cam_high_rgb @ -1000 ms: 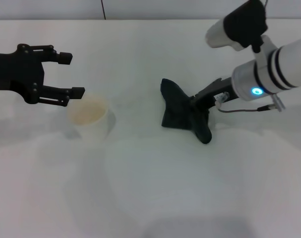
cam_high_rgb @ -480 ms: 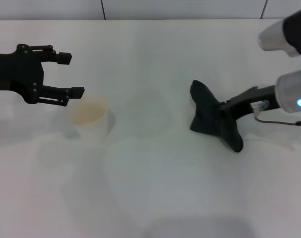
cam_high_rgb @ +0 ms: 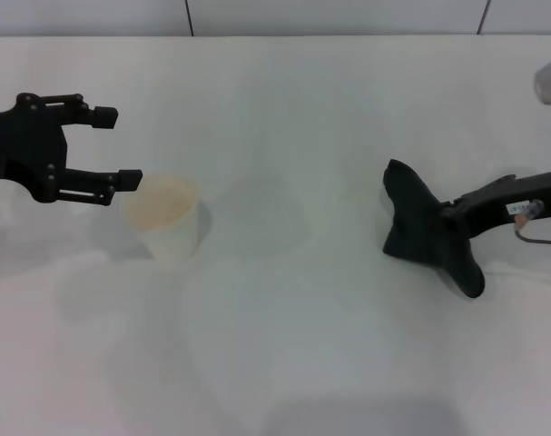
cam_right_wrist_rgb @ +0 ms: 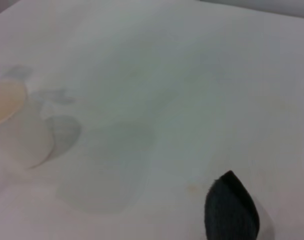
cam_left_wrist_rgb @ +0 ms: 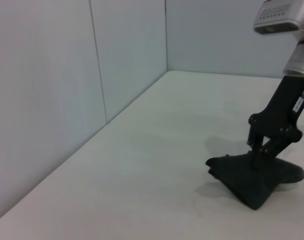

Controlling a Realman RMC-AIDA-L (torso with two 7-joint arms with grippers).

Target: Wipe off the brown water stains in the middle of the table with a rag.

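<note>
The black rag (cam_high_rgb: 427,227) lies on the white table (cam_high_rgb: 284,345) at the right, one corner raised. My right gripper (cam_high_rgb: 453,216) is shut on it and holds it against the tabletop; the left wrist view shows the same gripper (cam_left_wrist_rgb: 265,150) down on the rag (cam_left_wrist_rgb: 252,179). In the right wrist view only a rag corner (cam_right_wrist_rgb: 231,210) shows. No distinct brown water stains show; there is just a tiny faint orange speck (cam_right_wrist_rgb: 192,188) near the rag and a pale grey patch (cam_high_rgb: 257,216) mid-table. My left gripper (cam_high_rgb: 117,147) hovers open at the far left.
A white cup (cam_high_rgb: 164,220) with a pale tan inside stands just right of the left gripper. A grey wall (cam_left_wrist_rgb: 66,90) runs along the table's far edge.
The right gripper has dragged the rag from mid-table well to the right. The left gripper has shifted slightly left and to the front, still open.
</note>
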